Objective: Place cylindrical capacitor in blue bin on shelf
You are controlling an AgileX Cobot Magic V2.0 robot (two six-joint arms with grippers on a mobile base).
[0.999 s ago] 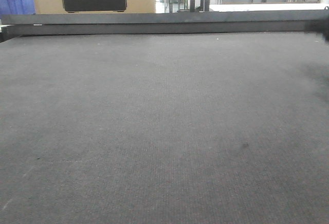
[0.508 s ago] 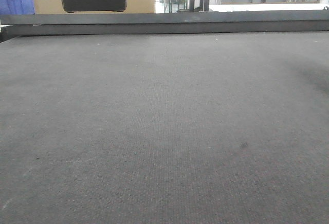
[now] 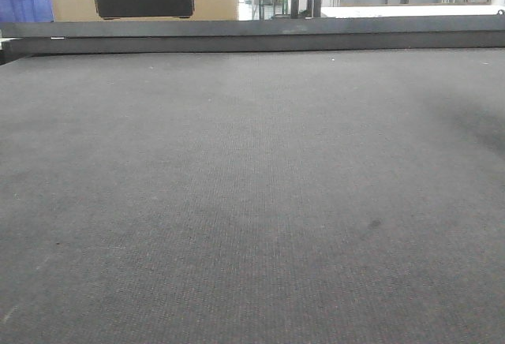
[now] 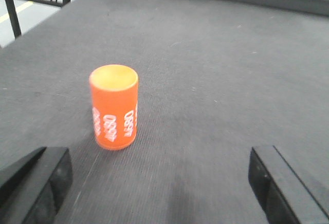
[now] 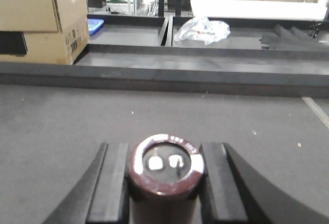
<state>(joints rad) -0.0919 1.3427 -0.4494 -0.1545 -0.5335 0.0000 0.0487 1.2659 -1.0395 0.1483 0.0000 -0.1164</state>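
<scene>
Pinching the stubby dark brown cylindrical capacitor (image 5: pixel 165 166) snug between both black pads of the right gripper (image 5: pixel 165 185), closed right down onto its sides, shiny ringed top with two pale terminals facing the wrist cam. Beyond that, grey woven mat (image 5: pixel 61 126), then a dark raised rail (image 5: pixel 164 82) at 12 o'clock, tan cardboard box (image 5: pixel 41 18) at 10, crumpled white plastic bag (image 5: pixel 201 29) around 1.

Spread wide and holding nothing over on the left gripper (image 4: pixel 159 157), black fingers (image 4: pixel 36 183) down at 7 and 5. Standing upright at 10 o'clock from that gap, clear of both fingers, an orange cylinder with white lettering (image 4: pixel 114 107).

Front cam: just mat, plus a blue plastic crate (image 3: pixel 24 1) way up at 10.
</scene>
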